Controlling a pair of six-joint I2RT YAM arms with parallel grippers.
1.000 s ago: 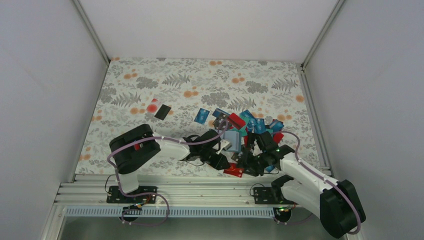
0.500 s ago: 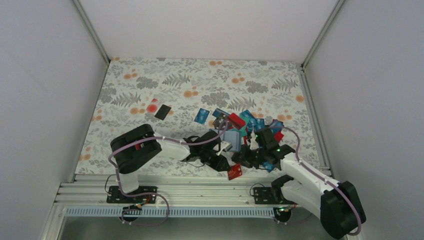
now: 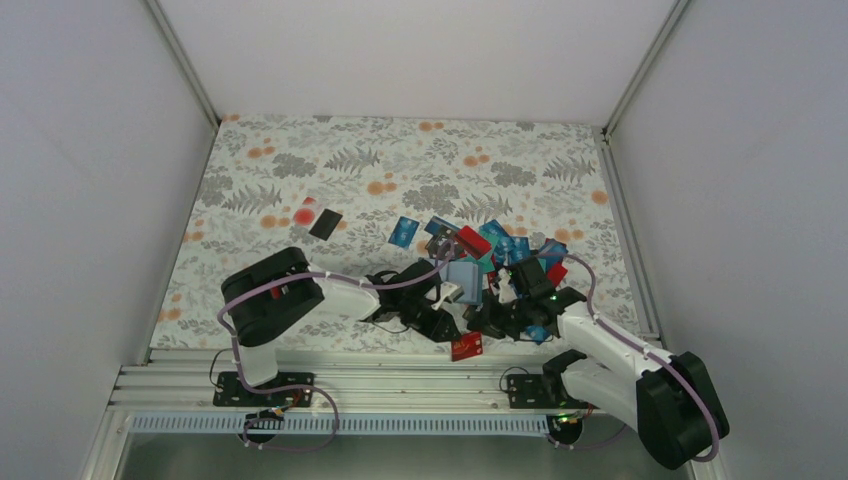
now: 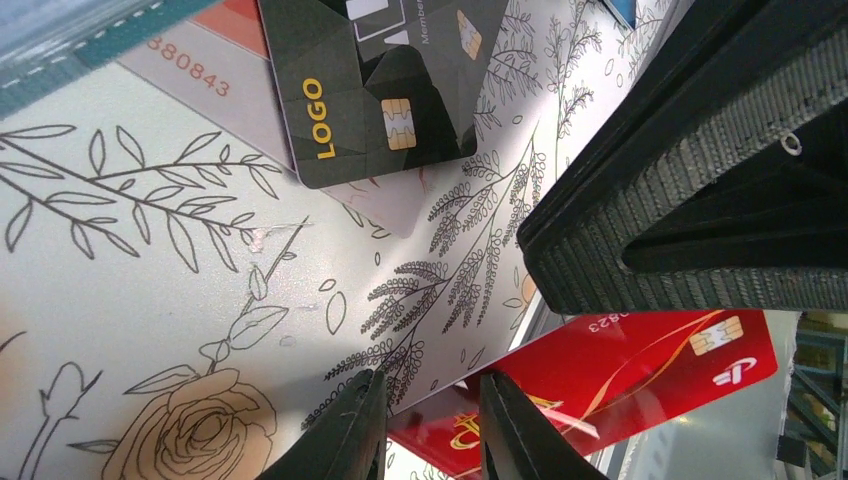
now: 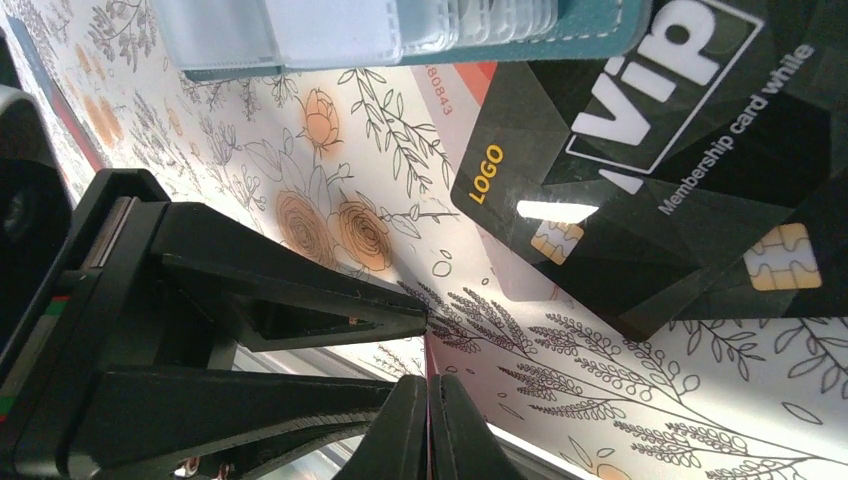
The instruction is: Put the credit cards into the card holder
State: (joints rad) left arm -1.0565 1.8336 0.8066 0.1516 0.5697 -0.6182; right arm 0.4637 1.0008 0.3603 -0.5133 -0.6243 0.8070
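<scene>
The card holder [image 3: 462,280], teal with a pale blue inside, lies by a pile of blue, red and black credit cards [image 3: 505,248]. It also shows in the right wrist view [image 5: 400,30], and its teal edge in the left wrist view [image 4: 60,45]. My right gripper [image 5: 428,430] [image 3: 480,328] is shut on the edge of a red card [image 3: 466,346] near the table's front edge. My left gripper [image 4: 425,432] [image 3: 447,325] is open, its fingertips on either side of that red card's [image 4: 620,365] end. Black "LOGO" cards [image 4: 390,80] [image 5: 650,170] lie flat just beyond.
A blue card [image 3: 403,232] lies left of the pile. A black card [image 3: 325,224] and a red one [image 3: 306,212] lie further left. The metal rail [image 3: 380,375] runs along the front edge just below both grippers. White walls enclose the floral table.
The red card has turned and shifted slightly toward the front edge. The right wrist has shifted slightly away from the front edge. The left arm has hardly moved.
</scene>
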